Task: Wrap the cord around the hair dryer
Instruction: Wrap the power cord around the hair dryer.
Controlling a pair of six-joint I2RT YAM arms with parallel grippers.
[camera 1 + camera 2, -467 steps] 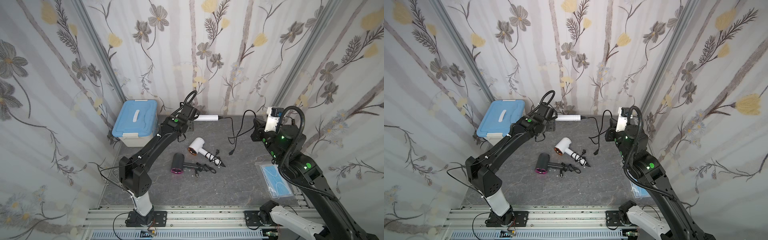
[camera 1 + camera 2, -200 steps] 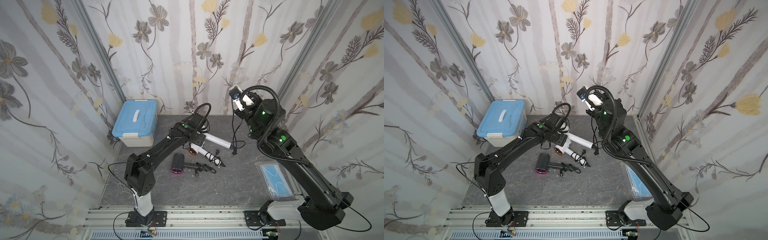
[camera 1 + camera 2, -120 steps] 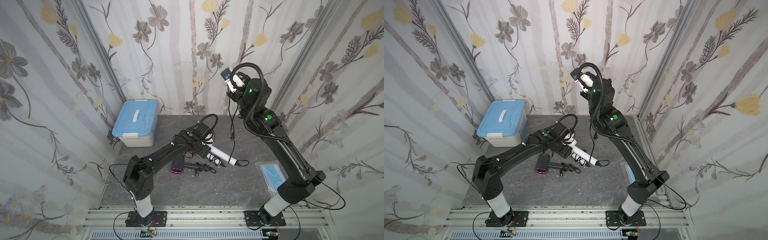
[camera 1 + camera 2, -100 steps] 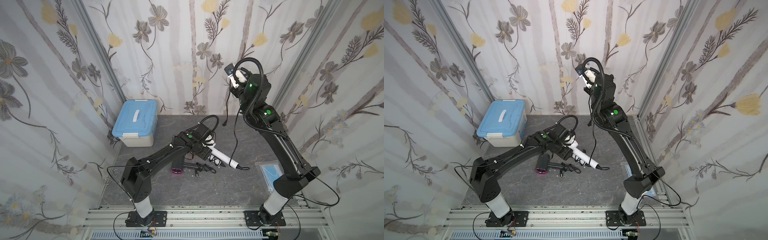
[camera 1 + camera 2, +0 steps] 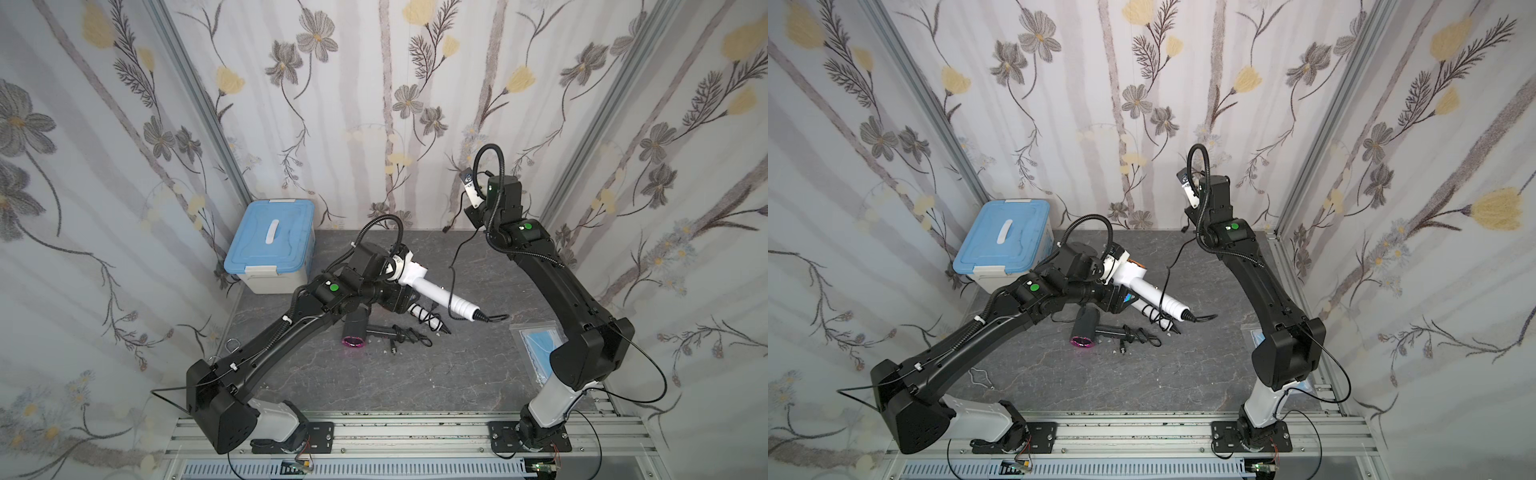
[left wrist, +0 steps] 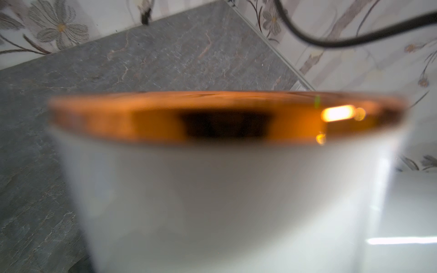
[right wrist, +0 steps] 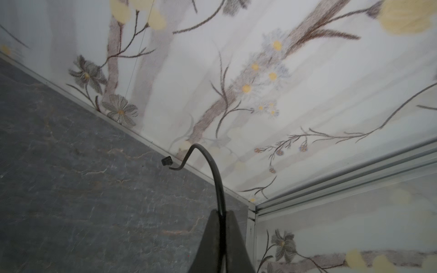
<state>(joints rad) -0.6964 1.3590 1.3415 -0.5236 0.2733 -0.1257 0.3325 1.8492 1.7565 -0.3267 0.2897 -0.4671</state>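
Note:
My left gripper (image 5: 397,266) is shut on the head of a white hair dryer (image 5: 432,289) and holds it above the table, handle pointing front-right. In the left wrist view the dryer's white body and copper rim (image 6: 224,189) fill the frame and hide the jaws. The black cord (image 5: 455,257) leaves the handle end, loops low to the right, then rises to my right gripper (image 7: 222,214), which is shut on it. That right gripper (image 5: 473,216) hangs raised near the back wall in both top views. The plug (image 7: 167,161) dangles just past it.
Under the held dryer lie another white dryer with a coiled cord (image 5: 424,318) and a dark grey one with a pink ring (image 5: 355,330). A blue-lidded box (image 5: 270,245) stands back left. A bagged blue mask (image 5: 536,345) lies at the right.
My right gripper has come down from high against the back wall, with the cord still in it. The left arm has kept the dryer almost still, after earlier carrying it forward from the back.

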